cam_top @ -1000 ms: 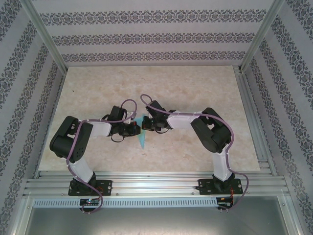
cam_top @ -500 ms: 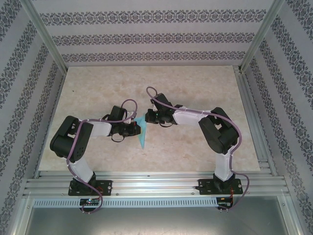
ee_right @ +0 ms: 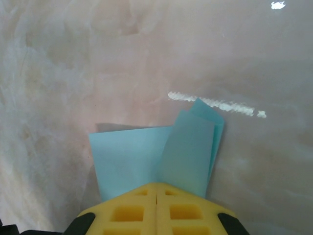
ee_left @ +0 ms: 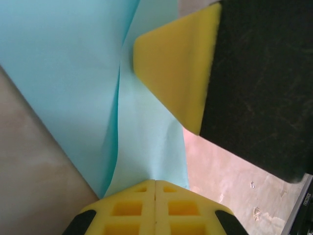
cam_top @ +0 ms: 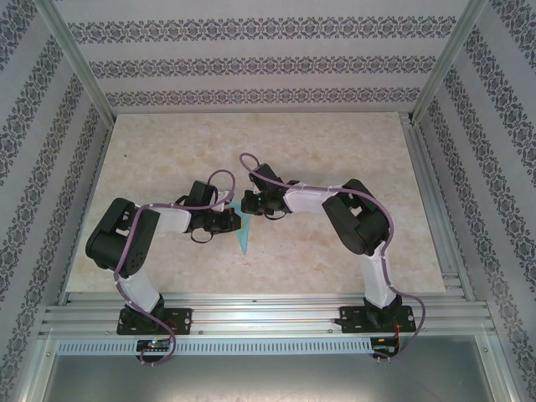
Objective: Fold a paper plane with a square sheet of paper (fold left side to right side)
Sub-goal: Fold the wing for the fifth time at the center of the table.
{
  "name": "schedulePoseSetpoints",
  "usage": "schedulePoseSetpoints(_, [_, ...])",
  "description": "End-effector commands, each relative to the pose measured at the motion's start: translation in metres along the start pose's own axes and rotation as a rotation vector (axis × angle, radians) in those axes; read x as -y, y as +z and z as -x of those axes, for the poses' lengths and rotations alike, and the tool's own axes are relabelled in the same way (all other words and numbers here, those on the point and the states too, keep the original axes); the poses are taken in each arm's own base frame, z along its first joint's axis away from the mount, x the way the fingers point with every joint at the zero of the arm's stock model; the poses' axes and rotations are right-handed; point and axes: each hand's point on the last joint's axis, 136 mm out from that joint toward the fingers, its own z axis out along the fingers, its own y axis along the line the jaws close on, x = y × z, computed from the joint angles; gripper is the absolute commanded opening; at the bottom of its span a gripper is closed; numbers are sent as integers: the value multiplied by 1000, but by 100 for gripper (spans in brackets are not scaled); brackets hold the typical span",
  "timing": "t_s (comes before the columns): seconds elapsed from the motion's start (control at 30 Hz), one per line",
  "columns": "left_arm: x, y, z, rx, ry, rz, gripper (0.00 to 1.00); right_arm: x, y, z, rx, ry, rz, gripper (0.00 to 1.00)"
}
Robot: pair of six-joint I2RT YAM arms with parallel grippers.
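Observation:
The square sheet of paper [cam_top: 243,240] is turquoise and folded into narrow layers, with its pointed end toward the near edge of the table. My left gripper [cam_top: 235,221] is shut on its left side. In the left wrist view its pads [ee_left: 155,182] meet with the creased paper [ee_left: 73,58] running up from between them. My right gripper [cam_top: 246,203] is shut on the paper's far part. In the right wrist view two paper flaps [ee_right: 132,156] fan out from its closed pads [ee_right: 156,185]. One right fingertip [ee_left: 181,68] shows close in the left wrist view.
The beige marbled table [cam_top: 335,142] stretches out around the two wrists. Patterned walls and aluminium posts [cam_top: 79,67] enclose it on three sides. A metal rail [cam_top: 268,314] with both arm bases runs along the near edge.
The right arm swung out to the right half a second ago and has come back left over the paper's upper part, hiding more of it. The left arm has not moved.

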Motion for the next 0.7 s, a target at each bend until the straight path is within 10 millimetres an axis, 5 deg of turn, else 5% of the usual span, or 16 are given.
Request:
schedulePoseSetpoints(0.0, [-76, 19, -36, -69, -28, 291, 0, 14, 1, 22, 46, -46, -56, 7])
schedulePoseSetpoints(0.47, [-77, 20, -39, -79, -20, 291, 0, 52, 3, 62, 71, -66, -119, 8])
schedulePoseSetpoints(0.67, [-77, 21, -38, -76, -22, 288, 0, 44, -28, 81, 128, -88, -118, 9])
